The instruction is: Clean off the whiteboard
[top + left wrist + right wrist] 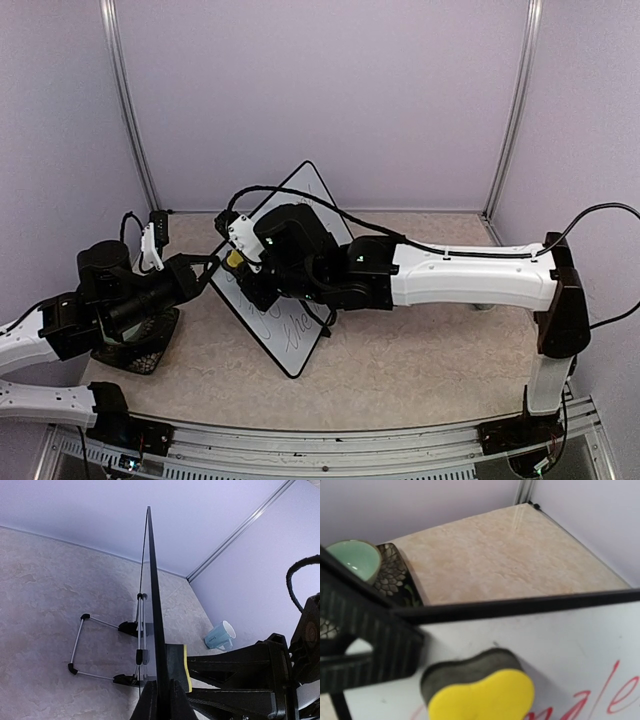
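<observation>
Clamped left gripper [161, 690] tight on whiteboard [545, 645] edge; pinched sponge [480, 695] in right gripper [192, 679]. Needed flat, firm sweeps across the writing [620, 690], with whiteboard braced.

The right arm [450, 275] has white shells and black joints. A black cable [350, 220] runs along it (left arm [110, 300] alike)

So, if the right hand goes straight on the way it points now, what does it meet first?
The whiteboard: the sponge in the right hand seems to touch its white face, so nothing else lies between.
</observation>
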